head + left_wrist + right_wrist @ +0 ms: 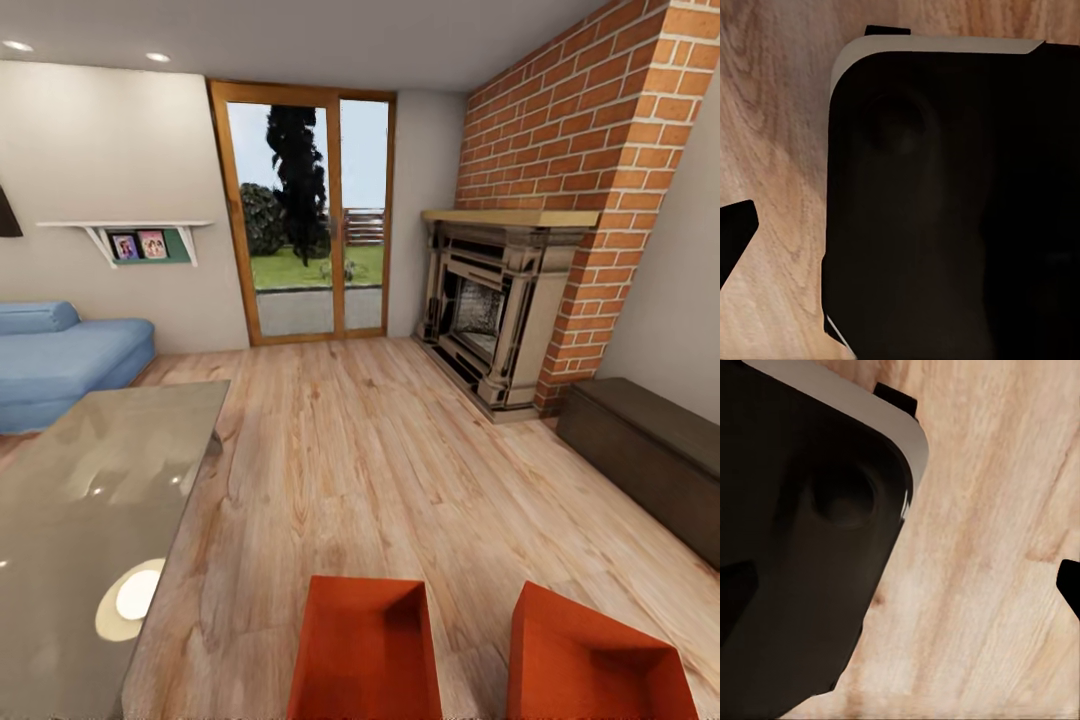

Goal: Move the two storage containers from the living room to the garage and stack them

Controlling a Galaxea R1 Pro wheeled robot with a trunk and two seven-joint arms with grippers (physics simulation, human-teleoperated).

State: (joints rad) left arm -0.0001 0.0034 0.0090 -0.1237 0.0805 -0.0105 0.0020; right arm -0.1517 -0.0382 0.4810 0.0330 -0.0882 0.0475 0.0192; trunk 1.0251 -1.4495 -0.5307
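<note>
Two orange-red storage containers lie side by side on the living room's light wood planks at the near edge of the head view, the left container [365, 650] and the right container [595, 665], both cut off by the frame. My left gripper [900, 234] hangs over the planks, one dark fingertip [735, 234] at the frame's edge. My right gripper [901, 585] does the same, with a fingertip [1069, 585] far to the side. Both stand open, holding nothing, beside a dark rounded body with a pale rim [945, 45]. The garage and its floor are out of view.
A glass-topped table [90, 520] fills the near left, with a blue sofa [60, 360] behind it. The brick fireplace [500, 310] and a dark low cabinet [650, 450] line the right. Wood-framed glass doors [305, 220] stand at the back, open planks before them.
</note>
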